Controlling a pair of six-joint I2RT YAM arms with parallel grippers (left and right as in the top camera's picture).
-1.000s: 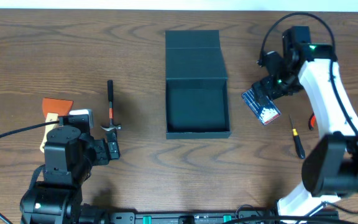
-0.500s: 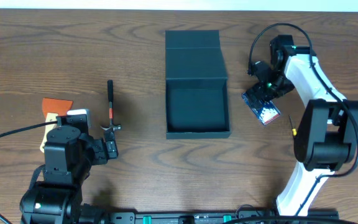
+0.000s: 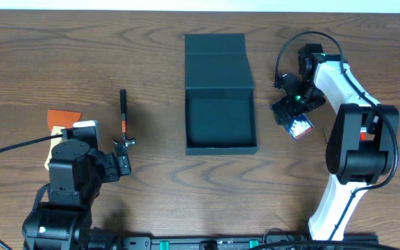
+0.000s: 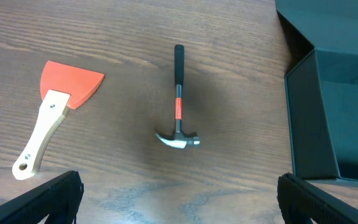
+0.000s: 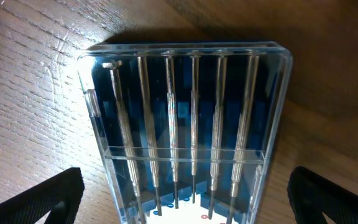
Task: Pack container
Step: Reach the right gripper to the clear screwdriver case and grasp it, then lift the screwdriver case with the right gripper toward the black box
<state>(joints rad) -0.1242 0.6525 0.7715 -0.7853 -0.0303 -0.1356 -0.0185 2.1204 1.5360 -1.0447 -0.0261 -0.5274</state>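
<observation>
While both grippers stand wide open, the container (image 3: pixel 220 148) lies mid-table, its lid flap folded out toward 12 o'clock. At its 3 o'clock, near its wall, the blue bit case (image 5: pixel 185 124) lies between the right gripper's (image 3: pixel 289 110) spread fingers, ungripped. At 9 o'clock lie a hammer (image 4: pixel 178 102), then an orange scraper (image 4: pixel 55 115). The left gripper (image 3: pixel 122 165) holds nothing at 8 o'clock. A strip of table (image 3: pixel 158 62) separates the hammer from the box wall.

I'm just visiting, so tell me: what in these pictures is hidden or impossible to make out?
- Scraper, overhead: the left arm covers most of its handle.
- Bit case, overhead: the right end effector covers one end; right wrist view: the bottom edge cuts it off.
- Container, left wrist view: the right edge cuts it off.
- Case's red print, right wrist view: too small to read.
</observation>
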